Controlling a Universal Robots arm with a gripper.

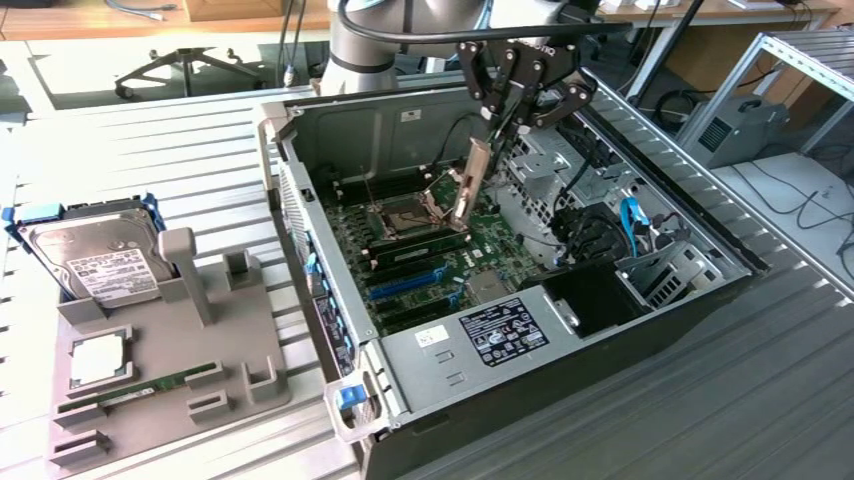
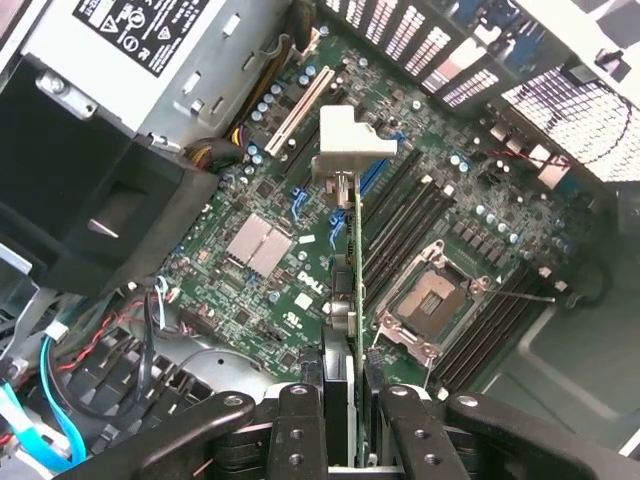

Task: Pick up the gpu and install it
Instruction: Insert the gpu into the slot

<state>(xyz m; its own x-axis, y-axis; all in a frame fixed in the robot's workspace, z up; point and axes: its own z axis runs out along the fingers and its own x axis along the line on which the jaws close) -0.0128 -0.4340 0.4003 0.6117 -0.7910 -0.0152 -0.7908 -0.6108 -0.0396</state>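
- One gpu (image 1: 467, 185) (image 2: 348, 300) is hanging edge-on, roughly upright, over the motherboard (image 1: 447, 265) (image 2: 250, 290) inside the open computer case (image 1: 534, 380). It is not seated in any slot.
- One gripper (image 1: 497, 130) (image 2: 345, 420) is clenching the gpu between its two fingers (image 2: 298, 415). The card's green board edge is running away from the wrist camera, and its silver end bracket (image 2: 348, 148) is sitting at the far end.
- One white "DELL" logo (image 2: 310, 268) is showing on the motherboard in the wrist view, just beside the card's edge.
- One power supply label (image 1: 501, 335) (image 2: 140, 25), black with white print, is facing up. Warning symbols are showing on it, but its text is too small to read.
- One empty CPU socket (image 1: 400, 215) (image 2: 430, 295) is lying near the hanging card.
- One long white expansion slot (image 2: 300, 105) is lying beyond the bracket.
- One grey parts tray (image 1: 160, 420) is sitting on the table at the exterior view's left, apart from the case.
- One silver hard drive (image 1: 100, 262) is standing on edge at the tray's far end. Its white label is not readable.
- One narrow green RAM stick (image 1: 147, 385) is lying in the tray near the front.
- Blue cables (image 1: 634, 225) (image 2: 40, 410) are running through the drive bay side of the case.
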